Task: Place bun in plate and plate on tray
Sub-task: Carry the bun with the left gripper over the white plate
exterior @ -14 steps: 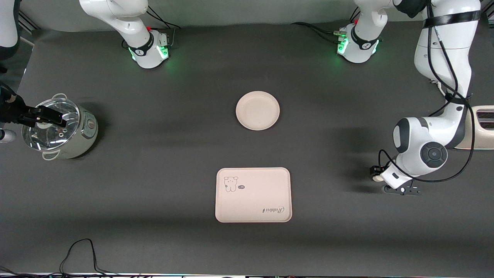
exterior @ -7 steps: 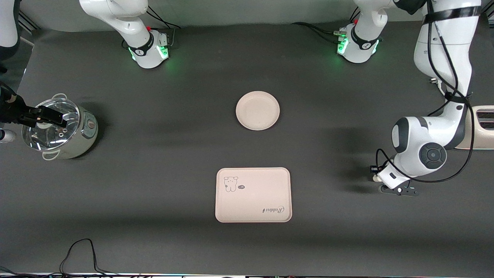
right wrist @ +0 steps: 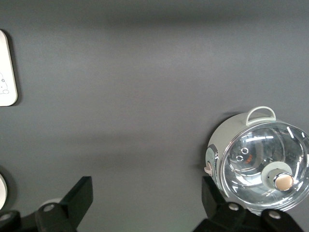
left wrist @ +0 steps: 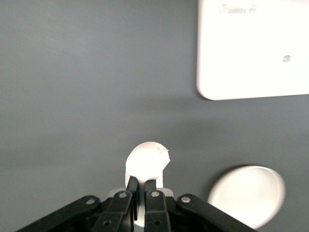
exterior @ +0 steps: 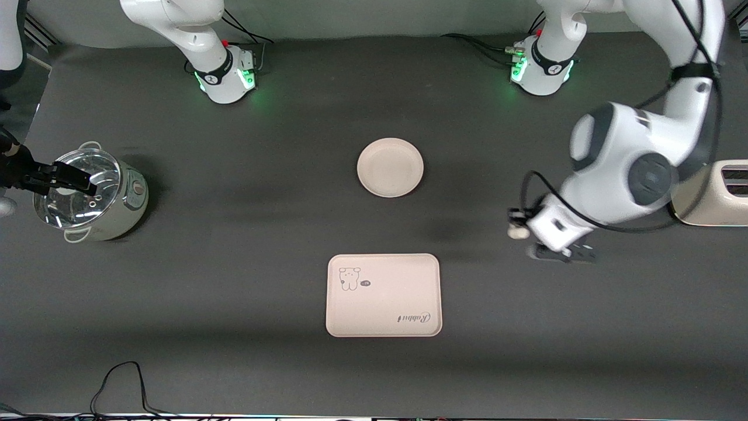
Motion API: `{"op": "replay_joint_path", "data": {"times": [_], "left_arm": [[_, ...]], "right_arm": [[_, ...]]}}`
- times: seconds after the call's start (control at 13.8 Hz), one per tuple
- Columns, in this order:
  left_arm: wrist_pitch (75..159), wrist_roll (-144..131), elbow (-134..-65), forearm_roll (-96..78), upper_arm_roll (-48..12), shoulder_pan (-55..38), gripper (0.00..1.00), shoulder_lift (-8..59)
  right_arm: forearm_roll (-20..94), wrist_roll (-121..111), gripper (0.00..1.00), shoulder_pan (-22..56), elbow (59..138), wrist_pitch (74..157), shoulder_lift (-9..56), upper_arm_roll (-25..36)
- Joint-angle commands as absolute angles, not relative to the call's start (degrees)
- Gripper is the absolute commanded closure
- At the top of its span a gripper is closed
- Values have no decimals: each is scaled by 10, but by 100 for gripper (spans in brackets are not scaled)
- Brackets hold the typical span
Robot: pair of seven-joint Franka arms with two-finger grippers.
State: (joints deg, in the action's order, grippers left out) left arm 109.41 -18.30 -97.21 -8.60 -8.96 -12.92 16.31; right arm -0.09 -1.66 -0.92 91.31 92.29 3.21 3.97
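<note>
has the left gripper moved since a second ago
Yes. The left gripper, shut on the bun, has risen off the table and shifted toward the plate, away from the toaster.

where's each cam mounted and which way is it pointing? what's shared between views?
Front: high across the table, facing both bases; shows both arms, plate, tray, pot.
Left wrist: on the left arm, looking down past the left gripper, shut on the bun, up over bare table; tray and plate below.
Right wrist: on the right arm, looking down past the open right gripper, beside the pot.
Shared: the tray shows in all three.
</note>
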Motion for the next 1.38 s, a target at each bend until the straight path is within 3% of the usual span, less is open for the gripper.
{"op": "replay_joint_path", "data": {"times": [0.0, 0.36, 0.65, 1.01, 1.09, 1.16, 1.23, 1.3], "left_arm": [[1131, -352, -986, -49, -84, -242, 100, 166], [1230, -549, -1022, -5, -83, -350, 100, 238], [1353, -648, -1113, 6, -82, -411, 100, 256], [1354, -698, -1119, 37, -82, -446, 100, 280], [1355, -699, -1119, 38, -82, -451, 82, 286], [1360, -698, -1119, 40, -81, -454, 47, 290], [1362, -700, -1119, 57, -81, -454, 0, 295], [1362, -702, -1119, 68, -81, -451, 0, 296]], "right_arm": [[5, -11, 0, -10, 911, 925, 29, 36], [4, -15, 0, -10, 912, 926, 28, 33], [4, -18, 0, -11, 912, 924, 29, 34], [5, -18, 0, -10, 914, 922, 29, 35], [5, -18, 0, -10, 914, 922, 29, 35], [5, -18, 0, -10, 913, 922, 29, 35], [5, -18, 0, -10, 914, 922, 28, 35], [5, -18, 0, -10, 913, 922, 28, 35]]}}
